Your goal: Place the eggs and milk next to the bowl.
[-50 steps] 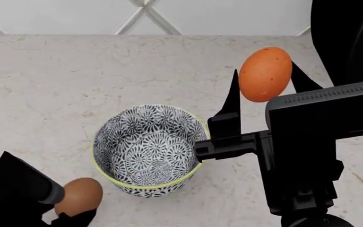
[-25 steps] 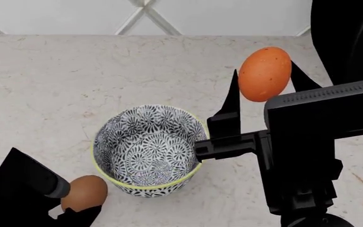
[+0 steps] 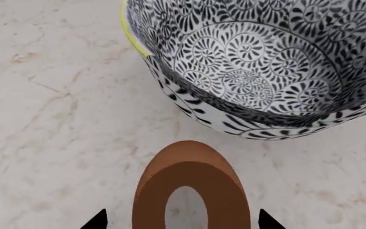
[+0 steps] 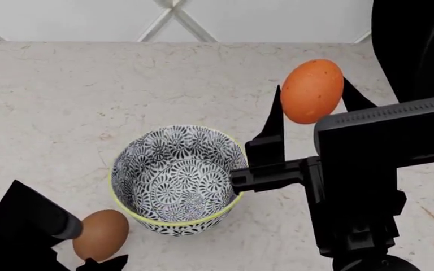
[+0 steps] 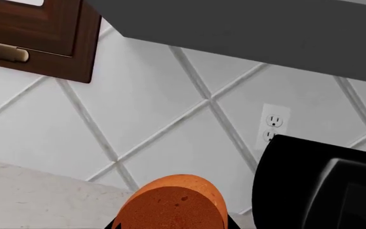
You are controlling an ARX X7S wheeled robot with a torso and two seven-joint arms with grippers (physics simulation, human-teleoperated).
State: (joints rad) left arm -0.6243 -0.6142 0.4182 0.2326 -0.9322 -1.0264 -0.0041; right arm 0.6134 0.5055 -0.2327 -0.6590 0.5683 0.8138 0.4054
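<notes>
Orange egg [image 4: 312,91] shifted left, brown egg [image 4: 100,235] unmoved

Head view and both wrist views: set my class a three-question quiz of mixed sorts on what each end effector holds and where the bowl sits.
1. True or false: the right end effector holds the orange egg.
2. The brown egg is: A) inside the bowl; B) in the left end effector beside the bowl; C) lying free on the marble counter.
3. Fill in: the bowl's inside is ____.

Key: 1 true. 2 C. 3 empty.
</notes>
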